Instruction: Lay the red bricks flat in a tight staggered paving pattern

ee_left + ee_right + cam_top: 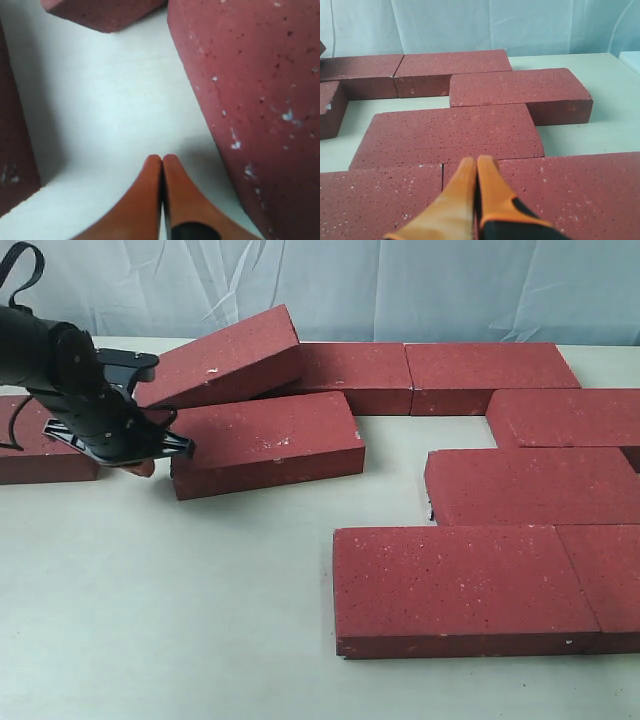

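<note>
Several red bricks lie on the pale table. One brick (pixel 225 355) is tilted, its far end propped on a back-row brick (pixel 355 370). An askew brick (pixel 265 440) lies flat just in front of it. My left gripper (pixel 145 468) is shut and empty, low over the table by that brick's left end; the left wrist view shows the gripper (pixel 162 158) beside the brick's end face (pixel 260 100). My right gripper (pixel 476 160) is shut and empty, held high off the near side of the front bricks (pixel 375 200) (pixel 580 190). It is out of the exterior view.
Flat bricks (pixel 490 370) (pixel 565 415) (pixel 530 485) (pixel 460 585) form staggered rows on the right, with a bare gap of table (pixel 455 435) between them. A lone brick (pixel 40 440) lies at the far left behind the left arm. Bare table (pixel 160 610) spreads across the front left.
</note>
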`<state>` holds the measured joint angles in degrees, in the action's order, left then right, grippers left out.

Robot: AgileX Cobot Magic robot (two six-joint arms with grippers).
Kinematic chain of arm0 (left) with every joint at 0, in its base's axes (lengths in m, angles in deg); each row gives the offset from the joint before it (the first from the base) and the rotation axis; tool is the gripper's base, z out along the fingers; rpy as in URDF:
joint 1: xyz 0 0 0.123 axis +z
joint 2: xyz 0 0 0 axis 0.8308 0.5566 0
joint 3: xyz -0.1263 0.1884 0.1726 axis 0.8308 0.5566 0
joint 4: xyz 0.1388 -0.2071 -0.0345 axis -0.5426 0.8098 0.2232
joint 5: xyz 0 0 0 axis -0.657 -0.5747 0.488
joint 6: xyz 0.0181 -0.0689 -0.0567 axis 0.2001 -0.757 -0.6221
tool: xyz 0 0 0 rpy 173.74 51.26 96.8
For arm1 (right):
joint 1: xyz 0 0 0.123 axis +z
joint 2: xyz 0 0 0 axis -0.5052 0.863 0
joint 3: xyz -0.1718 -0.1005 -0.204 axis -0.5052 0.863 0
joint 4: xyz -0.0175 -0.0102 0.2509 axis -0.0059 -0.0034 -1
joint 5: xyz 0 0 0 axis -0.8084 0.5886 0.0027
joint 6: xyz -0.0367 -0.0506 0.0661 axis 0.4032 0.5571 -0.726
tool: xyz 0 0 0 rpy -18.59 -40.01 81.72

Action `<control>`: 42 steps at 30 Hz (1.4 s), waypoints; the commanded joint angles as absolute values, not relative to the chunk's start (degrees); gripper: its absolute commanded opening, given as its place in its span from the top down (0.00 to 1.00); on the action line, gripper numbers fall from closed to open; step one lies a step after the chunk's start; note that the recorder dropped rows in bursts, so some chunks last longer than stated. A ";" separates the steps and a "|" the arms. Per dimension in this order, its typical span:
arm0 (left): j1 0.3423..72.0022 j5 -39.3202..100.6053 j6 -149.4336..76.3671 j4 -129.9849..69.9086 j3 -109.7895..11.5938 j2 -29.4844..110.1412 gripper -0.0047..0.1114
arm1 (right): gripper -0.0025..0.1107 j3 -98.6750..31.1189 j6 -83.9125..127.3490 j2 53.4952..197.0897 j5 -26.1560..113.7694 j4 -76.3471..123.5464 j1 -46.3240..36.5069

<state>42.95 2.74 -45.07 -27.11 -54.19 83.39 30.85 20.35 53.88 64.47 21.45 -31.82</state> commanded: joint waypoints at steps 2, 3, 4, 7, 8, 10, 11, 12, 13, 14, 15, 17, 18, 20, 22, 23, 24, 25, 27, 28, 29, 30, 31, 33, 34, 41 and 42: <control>42.90 5.85 -45.20 -21.39 -54.10 84.91 0.96 | 0.98 31.12 20.56 53.50 63.95 21.75 -31.51; 42.90 6.49 -44.48 -19.80 -54.10 85.06 0.96 | 0.98 31.12 20.56 53.50 63.95 21.75 -31.51; 42.90 7.03 -43.89 -18.63 -54.10 85.18 0.96 | 0.98 31.12 20.56 53.50 63.95 21.75 -31.51; 42.90 8.41 -40.41 -14.54 -54.10 85.18 0.96 | 0.98 31.12 20.56 53.50 63.95 21.75 -31.51; 42.90 8.67 -39.07 -13.00 -54.10 85.18 0.96 | 0.98 31.12 20.56 53.50 63.95 21.75 -31.51; 42.90 8.96 -36.49 -10.07 -54.10 85.18 0.96 | 0.98 31.12 20.56 53.50 63.95 21.75 -31.51; 42.90 9.22 -33.42 -6.32 -54.10 85.18 0.96 | 0.98 31.12 20.56 53.50 63.95 21.75 -31.51; 42.90 9.33 -31.60 -4.78 -54.10 85.18 0.96 | 0.98 31.12 20.56 53.50 63.95 21.75 -31.51; 42.90 9.72 -27.64 -0.65 -54.10 85.18 0.96 | 0.98 31.12 20.56 53.50 63.95 21.75 -31.51; 42.90 9.86 -25.86 1.21 -54.10 85.18 0.96 | 0.98 31.12 20.56 53.50 63.95 21.75 -31.51; 42.90 10.08 -20.77 6.13 -54.10 85.18 0.96 | 0.98 31.12 20.56 53.50 63.95 21.75 -31.51; 41.90 11.06 -14.18 11.50 -54.10 85.18 0.96 | 0.98 31.12 20.56 53.50 63.95 21.75 -31.51; 41.59 11.57 -13.09 12.62 -54.10 85.18 0.96 | 0.98 31.12 20.56 53.50 63.95 21.75 -31.51; 39.25 14.83 -10.94 14.00 -54.10 85.18 0.96 | 0.98 31.12 20.56 53.50 63.95 21.75 -31.51; 37.65 17.93 -10.94 14.11 -54.10 85.18 0.96 | 0.98 31.12 20.56 53.50 63.95 21.75 -31.51; 36.80 19.32 -10.94 14.11 -54.10 85.18 0.96 | 0.98 31.12 20.56 53.50 63.95 21.75 -31.51; 35.99 20.71 -10.94 14.11 -54.10 85.18 0.96 | 0.98 31.12 20.56 53.50 63.95 21.75 -31.51; 35.47 21.65 -10.94 14.11 -54.10 85.18 0.96 | 0.98 31.12 20.56 53.50 63.95 21.75 -31.51; 34.42 23.19 -10.94 14.11 -54.10 85.18 0.96 | 0.98 31.12 20.56 53.50 63.95 21.75 -31.51; 34.19 23.68 -10.94 14.11 -54.22 85.18 0.96 | 0.98 31.12 20.56 53.50 63.95 21.75 -31.51; 33.69 24.29 -10.94 14.11 -54.35 85.18 0.96 | 0.98 31.12 20.56 53.50 63.95 21.75 -31.51; 33.29 24.44 -10.94 14.11 -54.59 85.18 0.96 | 0.98 31.12 20.56 53.50 63.95 21.75 -31.51; 33.17 24.73 -10.94 14.11 -54.84 85.18 0.96 | 0.98 31.12 20.56 53.50 63.95 21.75 -31.51; 33.17 24.61 -10.94 14.11 -55.58 85.18 0.96 | 0.98 31.12 20.56 53.50 63.95 21.75 -31.51; 33.17 24.61 -10.94 14.11 -55.87 85.18 0.96 | 0.98 31.12 20.56 53.50 63.95 21.75 -31.51; 33.17 22.91 -10.94 12.23 -57.71 84.56 0.96 | 0.98 31.12 20.56 53.50 63.95 21.75 -31.51; 33.17 22.28 -10.94 11.32 -57.71 84.00 0.96 | 0.98 31.12 20.56 53.50 63.95 21.75 -31.51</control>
